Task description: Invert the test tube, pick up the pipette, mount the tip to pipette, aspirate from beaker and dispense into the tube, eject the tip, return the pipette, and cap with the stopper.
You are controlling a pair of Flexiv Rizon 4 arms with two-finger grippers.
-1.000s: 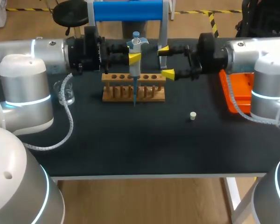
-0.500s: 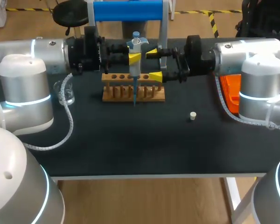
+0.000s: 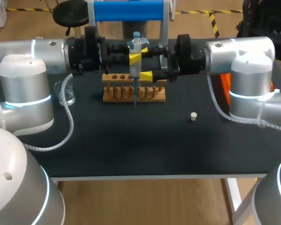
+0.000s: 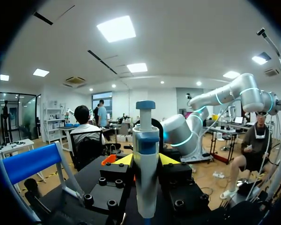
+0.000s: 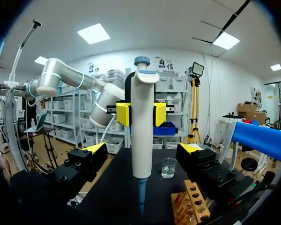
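Pipette (image 3: 135,65), likely light, stiff and slick, best held mid-barrel, where the left gripper (image 3: 135,59) clamps it; right gripper (image 3: 145,62), at 3 o'clock, stands open.

The left arm (image 3: 33,51) came in from the left edge of the head view and lay level across the upper part of the frame. The left gripper (image 3: 136,58) sat just left of upper centre, its fingers clamped on the pipette (image 3: 135,70) from two sides. The right arm (image 3: 234,54) lay level from the right edge, facing it. The right gripper (image 3: 145,62) stood wide, with one yellow tip on each side of the pipette and neither touching it.
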